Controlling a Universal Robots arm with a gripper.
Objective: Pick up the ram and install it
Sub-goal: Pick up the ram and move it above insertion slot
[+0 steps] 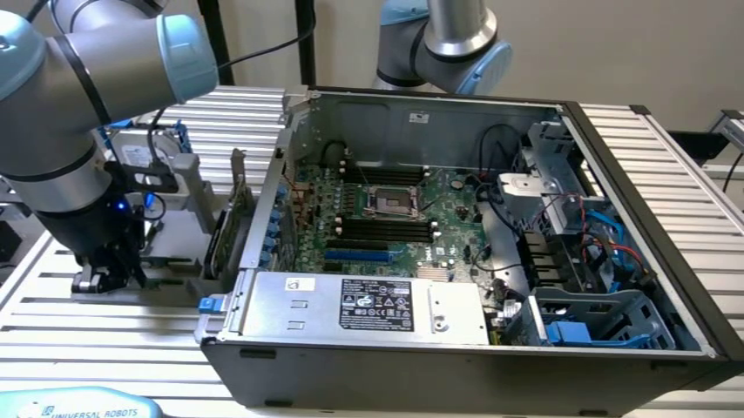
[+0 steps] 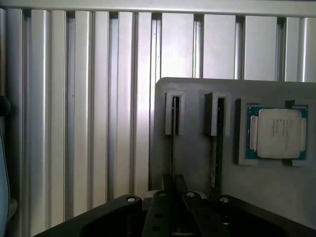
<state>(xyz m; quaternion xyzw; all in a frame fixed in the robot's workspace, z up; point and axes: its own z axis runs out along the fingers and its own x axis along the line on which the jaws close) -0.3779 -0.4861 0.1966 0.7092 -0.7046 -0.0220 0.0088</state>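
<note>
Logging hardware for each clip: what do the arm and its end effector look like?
The arm has silver-grey tubular segments with light blue joint caps and black seams. A black cable runs off beside it. The end effector is black, with a small blue light above it.

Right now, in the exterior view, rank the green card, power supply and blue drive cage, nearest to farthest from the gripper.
1. Green card, upright outside the case, beside the gripper.
2. Power supply, along the case's front edge.
3. Blue drive cage, at the exterior view's right.
</note>
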